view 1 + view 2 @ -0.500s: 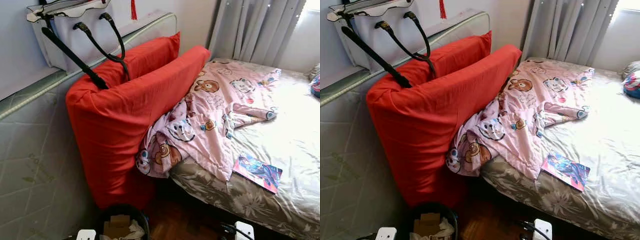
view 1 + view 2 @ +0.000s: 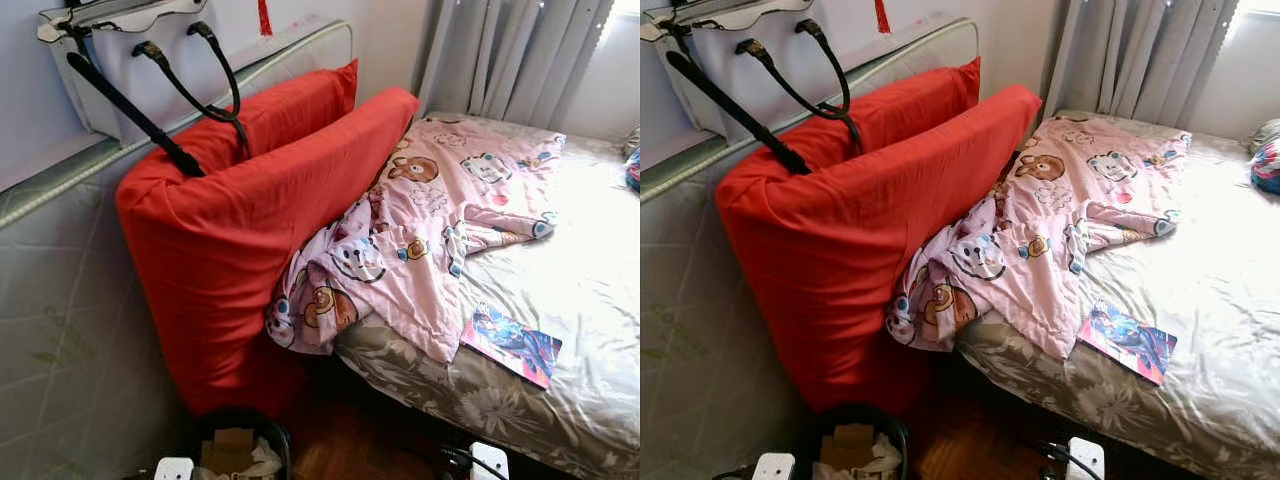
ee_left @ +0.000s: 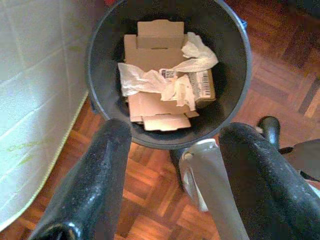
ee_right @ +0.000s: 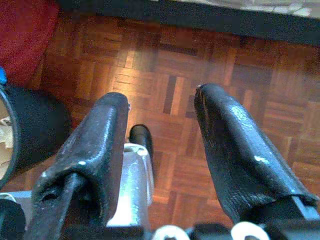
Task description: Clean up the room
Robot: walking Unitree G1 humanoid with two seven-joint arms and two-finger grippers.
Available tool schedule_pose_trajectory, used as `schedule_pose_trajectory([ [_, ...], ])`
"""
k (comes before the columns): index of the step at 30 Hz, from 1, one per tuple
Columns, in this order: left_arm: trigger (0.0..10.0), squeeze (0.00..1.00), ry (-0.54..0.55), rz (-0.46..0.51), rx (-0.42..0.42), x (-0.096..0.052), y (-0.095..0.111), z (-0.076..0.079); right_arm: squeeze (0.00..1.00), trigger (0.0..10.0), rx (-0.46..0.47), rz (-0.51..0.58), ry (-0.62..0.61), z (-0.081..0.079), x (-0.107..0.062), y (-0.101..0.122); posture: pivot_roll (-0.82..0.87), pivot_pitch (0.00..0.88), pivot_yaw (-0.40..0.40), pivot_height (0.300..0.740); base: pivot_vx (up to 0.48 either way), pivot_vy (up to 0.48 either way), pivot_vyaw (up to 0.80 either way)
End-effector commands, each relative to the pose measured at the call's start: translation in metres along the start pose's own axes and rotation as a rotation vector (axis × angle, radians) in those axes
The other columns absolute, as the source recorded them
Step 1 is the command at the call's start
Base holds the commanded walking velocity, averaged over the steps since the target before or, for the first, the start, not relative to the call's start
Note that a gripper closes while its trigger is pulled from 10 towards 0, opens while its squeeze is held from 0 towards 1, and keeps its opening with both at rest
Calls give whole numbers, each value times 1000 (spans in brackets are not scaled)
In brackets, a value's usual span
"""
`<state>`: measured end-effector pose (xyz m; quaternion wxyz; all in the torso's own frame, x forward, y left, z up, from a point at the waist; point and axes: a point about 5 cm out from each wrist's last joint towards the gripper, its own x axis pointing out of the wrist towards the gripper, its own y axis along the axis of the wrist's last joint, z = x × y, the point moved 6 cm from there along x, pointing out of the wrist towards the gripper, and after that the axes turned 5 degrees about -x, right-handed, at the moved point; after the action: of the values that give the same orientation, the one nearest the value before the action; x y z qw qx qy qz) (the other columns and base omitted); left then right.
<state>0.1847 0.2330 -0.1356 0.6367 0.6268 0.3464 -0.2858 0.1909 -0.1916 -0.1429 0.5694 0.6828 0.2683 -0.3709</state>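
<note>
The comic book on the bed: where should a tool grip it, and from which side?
Probably by the corner of the comic book nearest the bed's edge, coming from the floor side. It lies flat on the sheet near that edge, so a low pinch from there looks easiest.

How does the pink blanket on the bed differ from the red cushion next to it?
The pink blanket is thin, rumpled and printed with cartoon bears; the red cushion is thick, smooth and plain. The blanket lies spread over the bed with one corner hanging off the edge, while the cushion stands on edge, leaning against the upright mattress. The blanket's bunched end presses against the cushion. Both are soft bedding.
</note>
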Motion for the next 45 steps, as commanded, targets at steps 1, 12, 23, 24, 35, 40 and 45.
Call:
schedule_pose_trajectory([
  [1,10000,0,-4,-19,30,-1,-5,-1,0,10000,-8,-6,3,0,0,-1,-12,0,-20,740,0,-322,0],
  [12,10000,0,-9,-20,41,-1,-5,-1,0,10000,-16,-17,6,-1,0,-4,-11,0,-17,740,0,-322,-44],
  [23,10000,0,-4,-19,38,-1,-4,-2,0,10000,-8,-12,3,-2,0,-2,-15,0,-15,740,0,-322,-539],
  [24,10000,0,-3,-18,38,-1,-4,-3,0,10000,-7,-6,4,-2,0,-1,-18,0,-14,740,0,-319,0],
  [35,10000,0,-3,-14,35,0,-2,-3,0,10000,4,12,-7,-2,0,2,-28,0,-10,740,0,-319,0],
  [40,10000,0,-2,-14,34,0,-2,-3,0,10000,-3,5,-5,-2,1,2,-27,0,-9,740,0,-319,-523],
  [45,10000,0,-4,-14,34,0,-1,-2,0,10000,-6,4,-8,-1,1,2,-34,0,-10,740,0,-319,-653],
])
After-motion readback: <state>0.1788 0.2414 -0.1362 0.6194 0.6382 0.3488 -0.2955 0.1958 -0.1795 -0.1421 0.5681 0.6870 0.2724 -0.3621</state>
